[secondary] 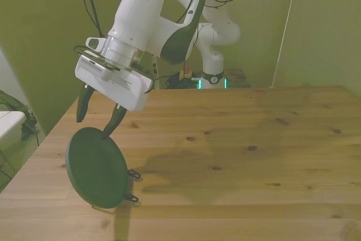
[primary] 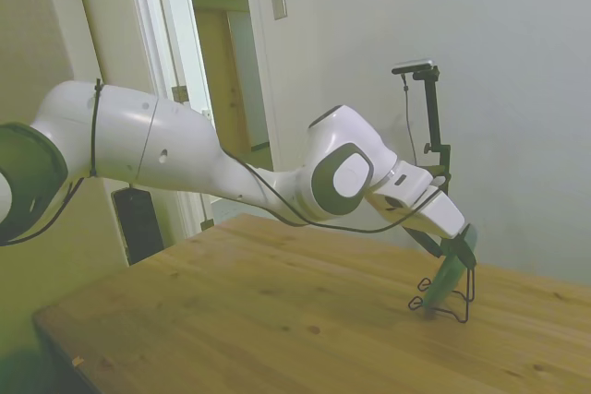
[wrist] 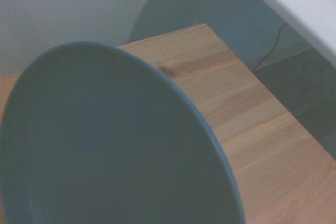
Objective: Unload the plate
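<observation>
Near the counter's (secondary: 237,139) edge at the front view's left, the dark green plate (secondary: 96,167) stands tilted in a thin black wire rack (primary: 452,297). Above its top rim, the end effector (secondary: 98,121) hangs with fingers spread, gripping nothing. Straddling the rim squarely before closing, then lifting straight out of the slot, looks wise. Plate: matte, round, shallow-rimmed; counter: grained wood.

Side, front, close wrist views

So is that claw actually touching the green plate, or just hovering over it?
Touching, it seems. In the front view one finger of the claw meets the upper rim of the plate, which stands tilted in the wire rack; the other finger hangs clear.
</observation>
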Tool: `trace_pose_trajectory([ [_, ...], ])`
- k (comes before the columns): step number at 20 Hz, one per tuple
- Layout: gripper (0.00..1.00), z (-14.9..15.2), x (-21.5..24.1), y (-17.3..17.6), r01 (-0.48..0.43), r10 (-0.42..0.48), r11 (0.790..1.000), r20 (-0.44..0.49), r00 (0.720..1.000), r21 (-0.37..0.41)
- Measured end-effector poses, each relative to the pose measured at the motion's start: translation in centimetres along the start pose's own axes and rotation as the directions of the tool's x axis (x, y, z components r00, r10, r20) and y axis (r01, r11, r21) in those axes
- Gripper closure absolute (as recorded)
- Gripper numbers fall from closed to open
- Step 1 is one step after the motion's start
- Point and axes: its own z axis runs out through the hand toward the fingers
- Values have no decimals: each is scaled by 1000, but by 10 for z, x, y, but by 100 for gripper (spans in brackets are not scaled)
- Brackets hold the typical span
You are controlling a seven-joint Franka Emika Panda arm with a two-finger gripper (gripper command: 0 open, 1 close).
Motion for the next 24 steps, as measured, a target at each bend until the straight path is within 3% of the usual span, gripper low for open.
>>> trace_pose_trajectory([
  [4,0,7,-1,1,17,-17,1000,4,1000,3],
  [5,100,7,0,2,19,-19,1000,3,1000,4],
  [24,100,14,3,5,36,-35,999,-18,999,29],
])
